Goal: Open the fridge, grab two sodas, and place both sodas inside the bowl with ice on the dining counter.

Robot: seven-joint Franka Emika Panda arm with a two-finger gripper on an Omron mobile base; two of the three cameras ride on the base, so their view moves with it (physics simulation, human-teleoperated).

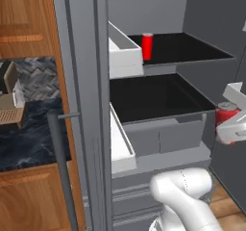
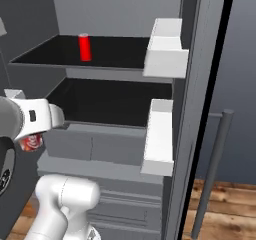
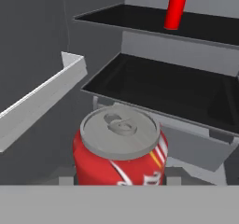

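Note:
The grey fridge (image 1: 144, 4) stands open, its black shelves bare but for one red soda (image 1: 147, 46) upright on the upper shelf (image 2: 85, 47) (image 3: 175, 7). My gripper (image 1: 227, 124) hangs just outside the fridge front, level with the lower shelf, shut on the second soda (image 1: 226, 113). This can is upright with its silver top up (image 3: 120, 130), and it peeks out below the hand (image 2: 31, 143). A dark marble dining counter (image 1: 29, 138) lies left of the open door. The bowl is out of view.
White door bins (image 1: 122, 52) (image 2: 165, 49) jut from both open doors beside the shelves. Long bar handles (image 1: 60, 167) (image 2: 215, 169) run down the doors. Grey drawers (image 1: 158, 138) sit below the lower shelf. A coffee machine stands on the counter.

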